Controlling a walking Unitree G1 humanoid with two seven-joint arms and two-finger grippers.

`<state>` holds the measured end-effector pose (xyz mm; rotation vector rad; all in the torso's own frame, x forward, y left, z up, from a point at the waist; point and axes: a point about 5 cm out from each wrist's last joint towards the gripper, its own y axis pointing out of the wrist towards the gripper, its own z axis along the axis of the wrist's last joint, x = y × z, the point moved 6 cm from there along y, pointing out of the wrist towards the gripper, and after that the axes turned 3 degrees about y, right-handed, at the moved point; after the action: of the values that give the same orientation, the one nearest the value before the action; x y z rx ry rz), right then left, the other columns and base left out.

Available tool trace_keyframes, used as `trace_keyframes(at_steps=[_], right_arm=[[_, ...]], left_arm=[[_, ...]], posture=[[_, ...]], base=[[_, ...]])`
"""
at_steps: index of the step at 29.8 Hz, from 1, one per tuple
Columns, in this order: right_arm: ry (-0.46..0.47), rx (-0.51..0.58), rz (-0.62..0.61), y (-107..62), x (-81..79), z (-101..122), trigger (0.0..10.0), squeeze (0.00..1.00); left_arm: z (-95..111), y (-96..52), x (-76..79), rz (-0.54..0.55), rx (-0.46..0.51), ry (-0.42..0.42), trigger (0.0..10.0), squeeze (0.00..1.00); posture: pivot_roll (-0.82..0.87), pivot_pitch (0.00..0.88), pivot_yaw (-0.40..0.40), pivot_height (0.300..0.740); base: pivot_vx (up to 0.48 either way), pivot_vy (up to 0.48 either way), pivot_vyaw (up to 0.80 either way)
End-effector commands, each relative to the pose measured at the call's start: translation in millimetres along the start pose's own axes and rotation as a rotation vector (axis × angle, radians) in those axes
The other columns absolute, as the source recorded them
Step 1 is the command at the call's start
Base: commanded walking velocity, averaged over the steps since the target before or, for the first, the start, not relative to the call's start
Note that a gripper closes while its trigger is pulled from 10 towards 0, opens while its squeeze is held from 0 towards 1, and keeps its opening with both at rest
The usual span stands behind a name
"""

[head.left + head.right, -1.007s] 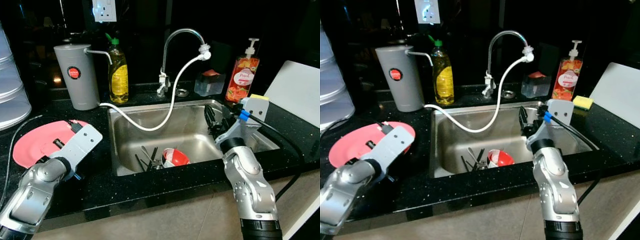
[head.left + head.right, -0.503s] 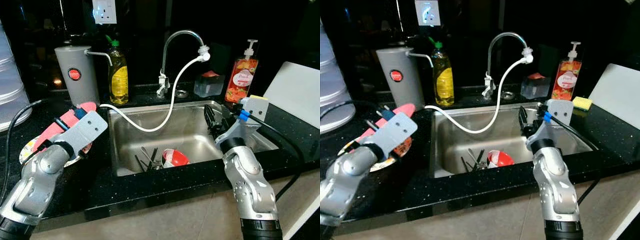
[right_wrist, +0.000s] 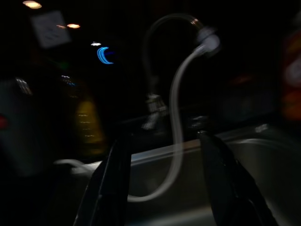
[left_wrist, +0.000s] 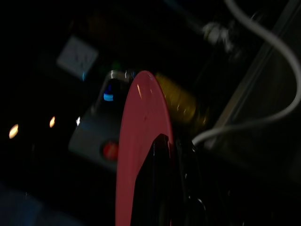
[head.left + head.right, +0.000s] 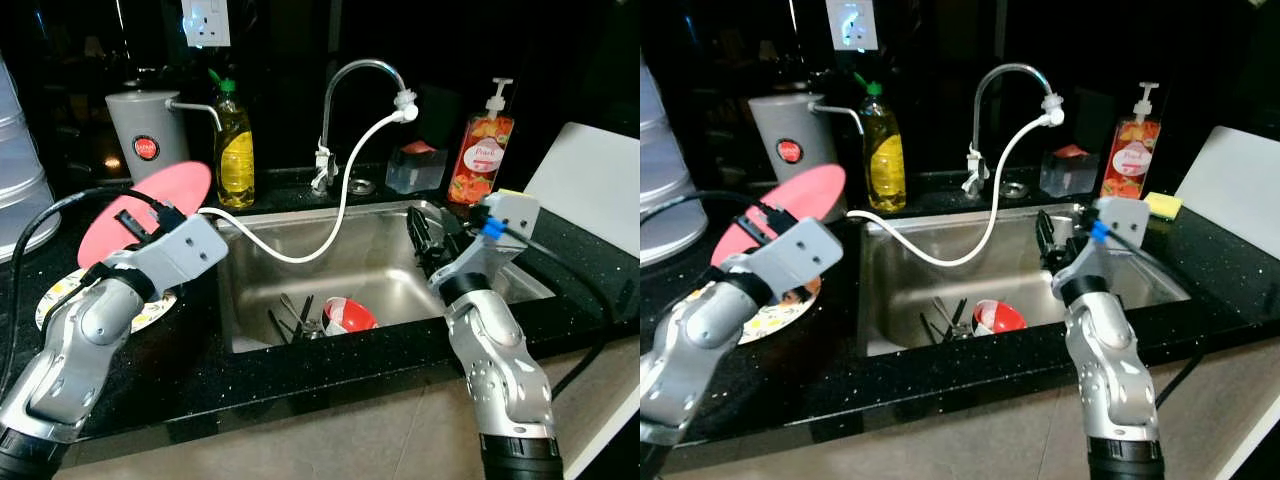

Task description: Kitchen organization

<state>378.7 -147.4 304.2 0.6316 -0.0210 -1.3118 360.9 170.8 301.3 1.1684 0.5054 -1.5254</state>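
My left gripper (image 5: 140,218) is shut on a pink plate (image 5: 150,204), held tilted up on edge above the left counter beside the sink (image 5: 380,250). The same pink plate (image 4: 141,150) stands edge-on between my fingers in the left wrist view. Below it a patterned plate (image 5: 65,300) lies flat on the black counter. My right gripper (image 5: 425,238) hovers open over the right part of the sink with nothing between its fingers (image 3: 115,183). A red-and-white bowl (image 5: 340,315) and several dark utensils (image 5: 295,315) lie in the basin.
A grey water filter (image 5: 148,140), a yellow dish-soap bottle (image 5: 236,140), a tap (image 5: 345,110) with a white hose (image 5: 340,215), a red pump bottle (image 5: 478,150) and a white cutting board (image 5: 590,180) ring the sink. A yellow sponge (image 5: 1162,205) lies at right.
My left arm has lifted the pink plate off the patterned plate and tipped it higher, toward the sink. The right arm has stayed put.
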Motion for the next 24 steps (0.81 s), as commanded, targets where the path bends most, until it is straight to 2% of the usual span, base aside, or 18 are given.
trace_keyframes(at_steps=[1, 2, 4, 6, 7, 9, 11, 16, 18, 22, 24], right_arm=[[0.194, -0.052, 0.101, 1.5, -16.1, -1.3, 10.0, 0.0], [0.194, -0.052, 0.101, 1.5, -16.1, -1.3, 10.0, 0.0], [0.284, -0.095, 0.188, -0.5, -29.3, -3.2, 10.0, 0.0], [0.297, -0.134, 0.219, -2.4, -34.0, -8.1, 10.0, 0.0], [0.338, -0.163, 0.251, -4.5, -39.4, -11.5, 10.0, 0.0], [0.49, -0.21, 0.315, -9.5, -51.9, -13.9, 10.0, 0.0], [0.595, -0.22, 0.389, -13.7, -64.2, -7.9, 10.0, 0.0], [0.654, -0.228, 0.425, -16.0, -70.3, -4.6, 10.0, 0.0], [0.709, -0.236, 0.441, -16.9, -72.9, -2.2, 10.0, 0.0], [0.727, -0.244, 0.452, -17.5, -74.7, -1.7, 10.0, 0.0], [0.743, -0.276, 0.464, -18.6, -78.9, -6.0, 10.0, 0.0]], left_arm=[[25.3, -0.7, 11.7, -0.072, 0.125, 0.078, 10.0, 0.0], [25.3, -0.7, 11.7, -0.072, 0.125, 0.078, 10.0, 0.0], [36.0, 0.6, 19.5, -0.091, 0.176, 0.095, 10.0, 0.0], [41.9, 2.3, 23.9, -0.096, 0.203, 0.109, 10.0, 0.0], [47.1, 3.7, 28.0, -0.1, 0.227, 0.121, 10.0, 0.0], [56.2, 5.7, 35.9, -0.109, 0.272, 0.139, 10.0, 0.0], [64.9, 6.6, 44.4, -0.127, 0.317, 0.15, 10.0, 0.0], [72.8, 7.1, 50.6, -0.137, 0.352, 0.153, 10.0, 0.0], [79.2, 7.1, 56.7, -0.152, 0.386, 0.15, 10.0, 0.0], [82.5, 7.0, 59.2, -0.158, 0.403, 0.146, 10.0, 0.0], [92.0, 7.1, 62.6, -0.161, 0.445, 0.142, 10.0, 0.0]], posture=[[-0.03, 0.025, -0.012, 0.74], [-0.03, 0.025, -0.012, 0.74], [-0.03, 0.024, -0.012, 0.74], [-0.03, 0.022, -0.014, 0.74], [-0.03, 0.022, -0.014, 0.74], [-0.03, 0.022, -0.014, 0.74], [-0.03, 0.019, -0.017, 0.74], [-0.04, 0.019, -0.015, 0.74], [-0.04, 0.019, -0.015, 0.74], [-0.04, 0.019, -0.015, 0.74], [-0.04, 0.018, -0.021, 0.74]], base=[[0.0, 0.0, 0.0], [0.0, 0.0, 0.0], [0.0, 0.0, 0.0], [0.0, 0.0, 0.0], [0.0, 0.0, 0.0], [0.0, 0.0, 0.0], [0.0, 0.0, 0.0], [0.0, 0.0, 0.0], [0.0, 0.0, 0.0], [0.0, 0.0, 0.0], [0.0, 0.0, 0.0]])
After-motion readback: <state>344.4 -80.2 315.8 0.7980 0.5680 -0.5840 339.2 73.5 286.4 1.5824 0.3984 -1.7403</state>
